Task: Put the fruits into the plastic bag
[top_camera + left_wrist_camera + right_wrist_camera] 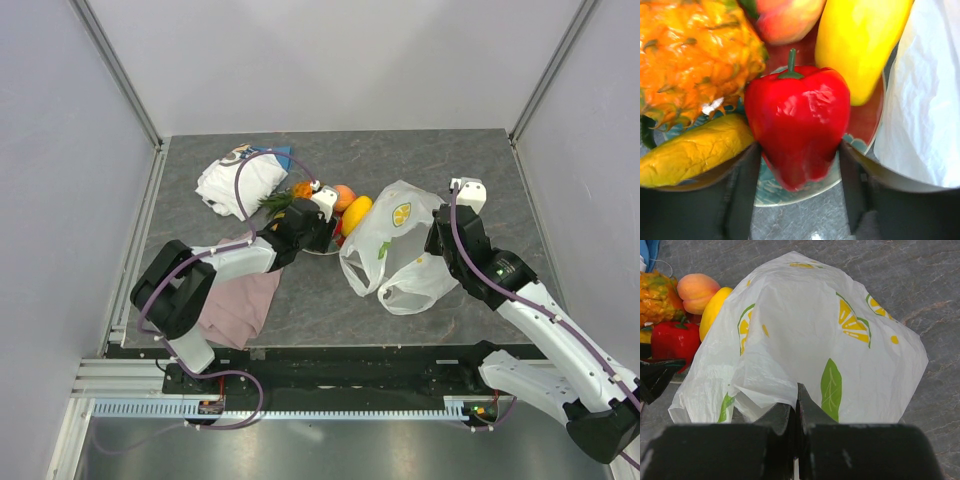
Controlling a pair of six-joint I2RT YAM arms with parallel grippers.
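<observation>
A glossy red pepper-shaped piece (797, 120) lies on the red-and-teal plate (865, 120). My left gripper (799, 185) straddles it, and both dark fingers press its sides. Around it sit the orange pineapple (695, 50), a peach-coloured fruit (787, 17), a yellow mango (860, 45) and a banana. The lemon-print plastic bag (805, 325) rises to the right of the plate. My right gripper (796, 395) is shut on a fold of its near edge and holds it up. From above, the left gripper (325, 225) covers the plate, with the bag (395, 240) beside it.
A white folded cloth (238, 180) lies at the back left with a blue piece (280, 152) behind it. A pink cloth (240, 300) is spread under the left arm. Grey walls and metal rails border the dark table.
</observation>
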